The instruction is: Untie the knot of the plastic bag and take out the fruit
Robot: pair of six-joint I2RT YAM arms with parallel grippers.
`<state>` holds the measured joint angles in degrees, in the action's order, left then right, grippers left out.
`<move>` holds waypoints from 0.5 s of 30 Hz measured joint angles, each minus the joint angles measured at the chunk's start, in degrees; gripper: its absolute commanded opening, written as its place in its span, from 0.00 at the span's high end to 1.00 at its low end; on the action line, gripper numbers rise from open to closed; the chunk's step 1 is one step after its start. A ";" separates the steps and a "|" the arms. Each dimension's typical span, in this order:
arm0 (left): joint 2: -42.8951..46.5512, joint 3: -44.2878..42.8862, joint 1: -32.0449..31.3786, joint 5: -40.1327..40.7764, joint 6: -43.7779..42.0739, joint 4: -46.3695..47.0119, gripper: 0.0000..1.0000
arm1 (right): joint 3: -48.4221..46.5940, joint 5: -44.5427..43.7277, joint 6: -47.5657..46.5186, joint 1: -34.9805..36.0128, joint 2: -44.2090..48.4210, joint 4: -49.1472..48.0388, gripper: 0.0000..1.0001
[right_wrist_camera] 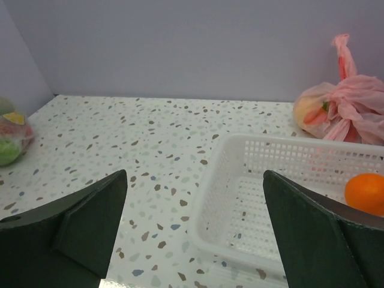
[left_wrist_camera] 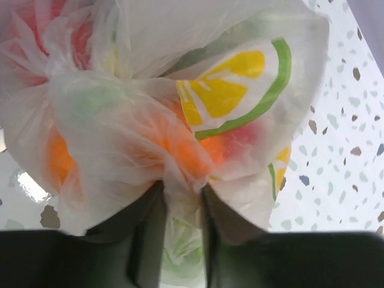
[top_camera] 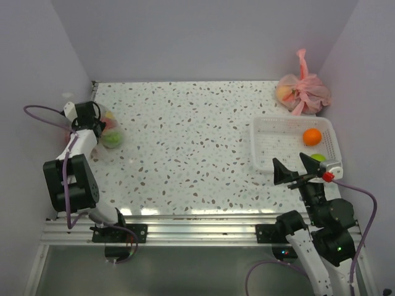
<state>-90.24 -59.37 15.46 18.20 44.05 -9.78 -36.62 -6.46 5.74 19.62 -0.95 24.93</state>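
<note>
- Left wrist view: left pincer (left_wrist_camera: pixel 180 192) clenches a fold of the plastic bag (left_wrist_camera: pixel 120 108), well apart from the white basket (top_camera: pixel 265 145).
- Right pincer (right_wrist_camera: pixel 195 180) hangs released just beside that basket, which holds an orange (right_wrist_camera: pixel 366 193).

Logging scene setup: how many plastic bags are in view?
2. The clear printed bag is at the far left, pinched between the left fingers; the pink bag lies in the far right corner beyond the white basket. None seems hidden.

Seen from the table's middle, the plastic bag (top_camera: pixel 111 134) lies at ten o'clock near the left wall, my left gripper (left_wrist_camera: pixel 182 195) pinching it. The basket (top_camera: pixel 262 148) sits at three o'clock with two fruit (top_camera: pixel 312 136) in it. The pink bag (top_camera: pixel 303 92) is behind it at two o'clock, and my right gripper (top_camera: pixel 289 163) is at its near edge.
</note>
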 measured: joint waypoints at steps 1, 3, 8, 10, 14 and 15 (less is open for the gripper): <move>0.00 0.37 0.00 -0.76 -0.96 0.50 0.80 | 0.00 0.00 0.00 0.00 0.00 0.00 0.01; 0.00 1.40 0.00 -2.56 -2.43 1.60 0.96 | 0.00 0.02 0.00 0.00 0.00 -0.02 0.01; 0.90 2.38 -1.97 -4.81 -6.34 1.97 1.00 | 0.00 0.26 -0.07 0.00 0.00 0.00 0.01; 2.38 2.38 -5.25 -4.61 -8.20 1.84 1.00 | -0.02 0.72 -0.24 0.00 -0.09 0.00 0.01; 6.23 2.27 -14.80 -4.68 -10.67 0.81 1.00 | -1.95 2.95 -0.46 0.00 -2.73 0.66 0.01; 7.28 2.27 -17.16 -4.74 -10.80 0.57 1.00 | -3.21 3.65 -0.52 0.00 -4.37 0.94 0.01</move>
<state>-82.96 -57.10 -1.69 13.45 33.26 -9.21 -39.83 -2.81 5.21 19.62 -5.32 25.87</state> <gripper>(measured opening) 0.019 0.986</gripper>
